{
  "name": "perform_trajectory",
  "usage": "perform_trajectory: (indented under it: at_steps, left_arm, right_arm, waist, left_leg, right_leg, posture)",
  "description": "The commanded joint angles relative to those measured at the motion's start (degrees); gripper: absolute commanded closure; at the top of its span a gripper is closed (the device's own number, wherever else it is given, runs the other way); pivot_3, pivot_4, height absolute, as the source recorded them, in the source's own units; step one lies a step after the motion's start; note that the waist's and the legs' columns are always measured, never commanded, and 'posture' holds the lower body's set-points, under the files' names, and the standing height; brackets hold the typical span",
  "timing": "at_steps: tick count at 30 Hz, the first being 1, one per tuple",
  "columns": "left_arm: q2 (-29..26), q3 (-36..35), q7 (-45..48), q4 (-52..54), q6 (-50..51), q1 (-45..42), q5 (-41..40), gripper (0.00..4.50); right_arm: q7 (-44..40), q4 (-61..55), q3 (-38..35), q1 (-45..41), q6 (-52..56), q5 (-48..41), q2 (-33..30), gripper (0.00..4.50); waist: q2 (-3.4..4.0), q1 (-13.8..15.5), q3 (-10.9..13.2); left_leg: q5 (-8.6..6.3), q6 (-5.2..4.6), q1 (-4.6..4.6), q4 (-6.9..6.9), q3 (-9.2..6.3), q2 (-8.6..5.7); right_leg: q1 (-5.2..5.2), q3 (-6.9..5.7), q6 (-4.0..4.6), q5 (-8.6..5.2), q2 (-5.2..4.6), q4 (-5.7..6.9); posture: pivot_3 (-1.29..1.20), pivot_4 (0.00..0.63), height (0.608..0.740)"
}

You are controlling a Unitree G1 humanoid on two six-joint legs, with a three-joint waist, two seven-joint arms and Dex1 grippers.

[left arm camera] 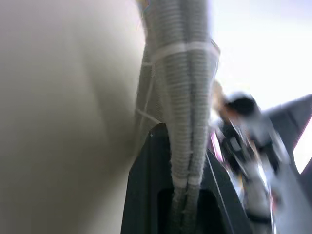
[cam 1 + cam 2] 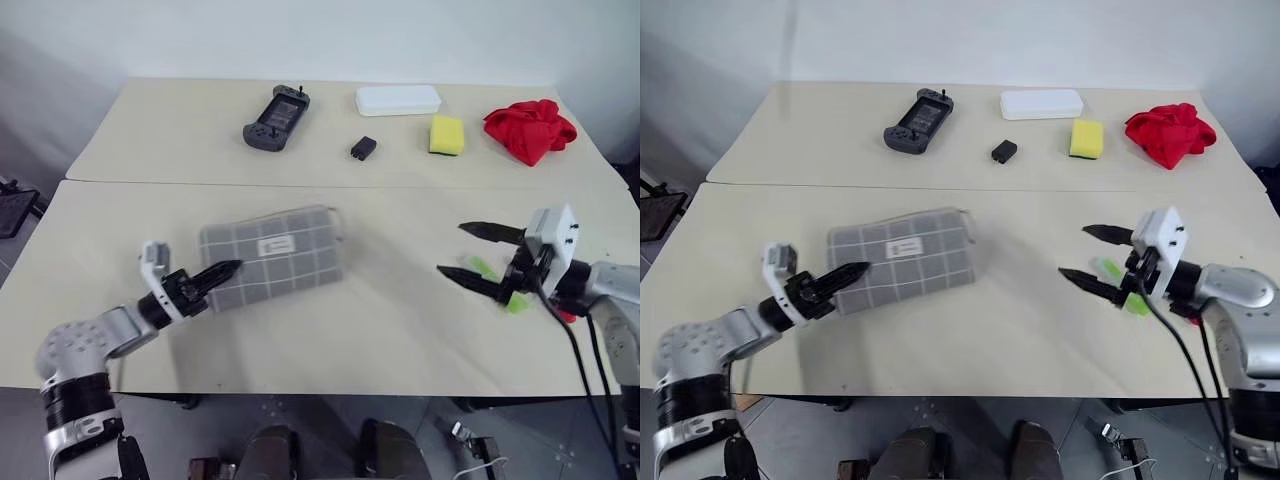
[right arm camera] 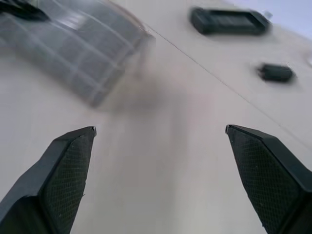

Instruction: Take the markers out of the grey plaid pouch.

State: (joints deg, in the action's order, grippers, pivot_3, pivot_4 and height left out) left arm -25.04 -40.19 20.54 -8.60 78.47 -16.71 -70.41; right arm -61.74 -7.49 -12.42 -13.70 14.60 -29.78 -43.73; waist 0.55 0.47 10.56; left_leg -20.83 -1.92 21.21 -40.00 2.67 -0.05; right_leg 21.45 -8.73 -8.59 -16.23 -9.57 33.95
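Grey plaid pouch lay flat mid-worktop, its near-left corner pinched between the left gripper's pressed-together fingers, a grip the left wrist view showed close up as fabric squeezed between them. The right gripper hovered well apart with fingers spread wide and empty, a light green marker lying on the worktop beneath it.

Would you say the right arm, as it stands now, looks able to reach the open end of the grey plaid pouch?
Probably yes. The right gripper is open and empty, pointing toward the grey plaid pouch, with only bare table between them. The left gripper pinches the pouch's opposite end, out of the way.
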Motion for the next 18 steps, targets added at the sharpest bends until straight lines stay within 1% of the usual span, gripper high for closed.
perform_trajectory:
  at_steps: [1, 3, 4, 6, 7, 8, 9, 11, 13, 15, 16, 17, 18]
  left_arm:
    - [3.53, -8.84, -14.49, 6.01, -4.71, 2.09, -12.06, 4.50]
    - [4.50, -12.10, -19.99, 8.26, -9.33, 3.97, -15.76, 4.50]
    - [4.21, -12.64, -20.39, 9.94, -11.37, 5.31, -14.79, 4.50]
    - [3.48, -12.06, -21.14, 13.17, -15.42, 7.69, -11.11, 3.96]
    - [3.40, -11.73, -22.30, 13.73, -16.45, 8.34, -11.82, 3.78]
    - [2.71, -11.04, -22.21, 14.79, -17.10, 9.59, -11.22, 3.48]
    - [2.13, -11.01, -22.99, 15.17, -17.15, 10.57, -12.82, 3.17]
    - [-0.55, -10.88, -23.13, 15.92, -17.22, 12.77, -13.07, 2.49]
    - [-4.23, -11.53, -24.11, 15.25, -17.15, 14.78, -12.27, 1.96]
    - [-8.96, -10.98, -22.67, 14.85, -16.61, 17.67, -9.04, 1.34]
    - [-13.26, -8.80, -17.47, 16.17, -17.32, 21.47, -4.08, 1.09]
    - [-16.20, -7.06, -13.50, 17.11, -18.06, 24.21, -0.60, 0.73]
    - [-20.39, -5.53, -8.04, 17.41, -20.82, 28.39, 4.85, 0.50]
  right_arm:
    - [-0.32, -2.60, -0.44, 1.05, -3.56, -0.51, 1.64, 0.03]
    - [-0.36, -3.13, 0.27, 2.11, -4.00, -0.29, 2.46, 0.03]
    - [-0.39, -3.33, 0.65, 2.62, -3.90, -0.37, 2.69, 0.03]
    - [-0.92, -3.27, 1.45, 3.17, -4.96, 0.31, 2.83, 0.00]
    - [-1.60, -2.71, 1.78, 3.45, -5.95, 0.79, 2.74, 0.00]
    - [-2.43, -2.09, 2.15, 3.54, -6.67, 1.14, 2.55, 0.00]
    - [-3.10, -1.50, 2.40, 3.41, -7.31, 1.37, 2.35, 0.00]
    - [-3.82, -0.29, 2.49, 2.65, -7.67, 1.27, 2.10, 0.00]
    - [-4.45, 1.01, 2.39, 1.70, -7.83, 1.21, 1.85, 0.00]
    - [-5.14, 2.06, 2.37, 1.10, -8.09, 1.18, 1.63, 0.00]
    - [-5.68, 2.41, 2.36, 1.06, -8.17, 1.13, 1.44, 0.00]
    - [-6.04, 2.62, 2.36, 1.06, -8.22, 1.09, 1.33, 0.00]
    - [-6.49, 2.87, 2.28, 1.11, -8.24, 1.02, 1.15, 0.00]
  waist:
    - [-0.03, 0.48, 0.00]
    - [-0.04, 0.88, 0.00]
    - [-0.04, 0.86, 0.00]
    - [-0.04, 0.87, 0.00]
    - [-0.04, 0.91, 0.00]
    - [-0.04, 0.93, 0.00]
    - [-0.04, 0.92, 0.00]
    - [-0.04, 0.89, 0.00]
    - [-0.04, 0.82, 0.00]
    - [-0.05, 0.72, 0.00]
    - [-0.05, 0.65, 0.01]
    - [-0.05, 0.51, 0.01]
    - [-0.03, 0.37, 0.01]
  left_leg:
    - [0.00, 0.00, 0.01, -0.02, -0.02, -0.01]
    - [0.00, 0.00, 0.00, -0.07, -0.08, 0.01]
    - [0.00, 0.01, 0.00, -0.07, -0.08, 0.01]
    - [-0.01, 0.02, -0.02, -0.06, -0.04, -0.02]
    - [-0.01, 0.02, -0.03, -0.05, -0.02, -0.02]
    - [-0.01, 0.02, -0.03, -0.05, 0.00, -0.05]
    - [-0.01, 0.02, -0.03, -0.05, 0.02, -0.05]
    - [-0.01, 0.02, -0.04, -0.05, 0.04, -0.05]
    - [-0.01, 0.03, -0.05, -0.04, 0.08, -0.06]
    - [-0.02, 0.05, -0.05, -0.02, 0.10, -0.05]
    - [-0.03, 0.06, -0.06, -0.02, 0.13, -0.06]
    - [-0.03, 0.07, -0.09, 0.01, 0.18, -0.08]
    - [-0.06, 0.12, -0.11, 0.06, 0.23, -0.13]
  right_leg:
    - [-0.01, 0.02, -0.02, 0.01, -0.02, -0.01]
    - [-0.04, 0.02, -0.02, 0.01, -0.02, 0.01]
    - [-0.04, 0.02, -0.01, 0.01, -0.02, 0.02]
    - [-0.04, 0.05, -0.01, 0.01, -0.02, 0.02]
    - [-0.04, 0.04, -0.01, 0.01, -0.01, 0.00]
    - [-0.04, 0.05, -0.01, 0.01, -0.01, 0.00]
    - [-0.04, 0.06, -0.01, 0.01, -0.01, 0.01]
    - [-0.03, 0.08, -0.01, 0.01, 0.00, 0.01]
    - [-0.01, 0.10, 0.00, 0.00, 0.06, 0.00]
    - [0.02, 0.12, 0.02, -0.01, 0.10, 0.00]
    - [0.03, 0.12, 0.04, -0.02, 0.12, 0.00]
    - [0.05, 0.16, 0.05, -0.03, 0.15, 0.01]
    - [0.06, 0.19, 0.07, -0.04, 0.23, -0.04]
  posture:
    - [0.00, 0.150, 0.740]
    - [0.00, 0.150, 0.740]
    - [0.00, 0.150, 0.740]
    - [0.00, 0.150, 0.740]
    - [0.00, 0.150, 0.740]
    - [0.00, 0.150, 0.740]
    - [0.00, 0.150, 0.740]
    - [0.00, 0.150, 0.740]
    - [0.00, 0.150, 0.740]
    - [0.00, 0.150, 0.740]
    - [0.00, 0.150, 0.740]
    - [0.00, 0.150, 0.740]
    - [0.00, 0.150, 0.740]
